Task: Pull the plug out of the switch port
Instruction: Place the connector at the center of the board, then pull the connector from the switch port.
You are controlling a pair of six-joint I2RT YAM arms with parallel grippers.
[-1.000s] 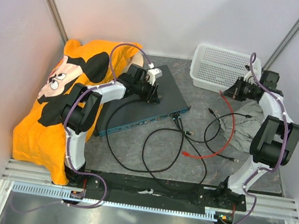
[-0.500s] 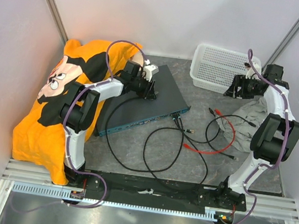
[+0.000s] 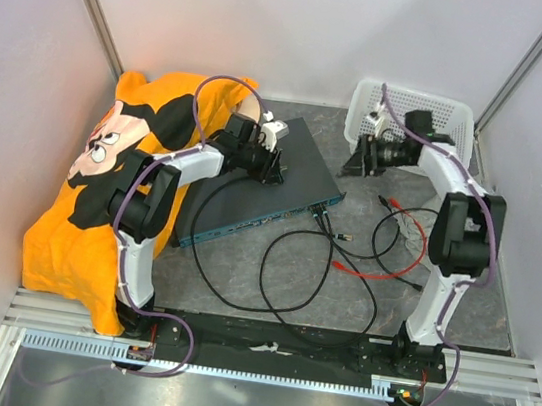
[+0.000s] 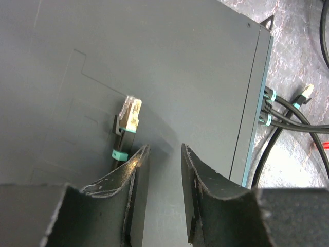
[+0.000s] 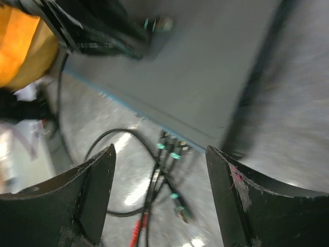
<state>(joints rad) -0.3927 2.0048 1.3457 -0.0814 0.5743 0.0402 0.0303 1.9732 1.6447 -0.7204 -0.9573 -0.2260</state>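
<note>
Main risk: three seated plugs (image 4: 266, 105) sit packed side by side in the front face of the switch (image 3: 301, 172). The right gripper (image 5: 159, 150) could pinch two at once, or grab a cable rather than a plug body. If the latch tab isn't squeezed, a pull likely drags the whole box instead of freeing anything. The left gripper (image 4: 164, 149) is over the switch top, fingers part open with nothing in the gap. Its tips are at or just above the lid, can't tell if it presses, so it may not brace the box and the box could slide with the pull. A loose plug (image 4: 129, 114) lies on the lid just beside the left finger, its cable running behind that finger, so it could snag. Black cables (image 3: 265, 263) and a red cable (image 3: 367, 275) loop on the table (image 3: 488, 314) in front of the ports, a tangle risk. The right gripper is spread wide and empty, hanging off the switch's far right corner near the white basket (image 3: 446, 108), short of the ports; its wrist view is blurred. Switch: flat wide box, dark blue-grey top, narrow teal front strip, lying diagonally mid-table, left end near the orange cloth (image 3: 77, 216). Seated plugs are black with teal bands, near the right end of the front face.
</note>
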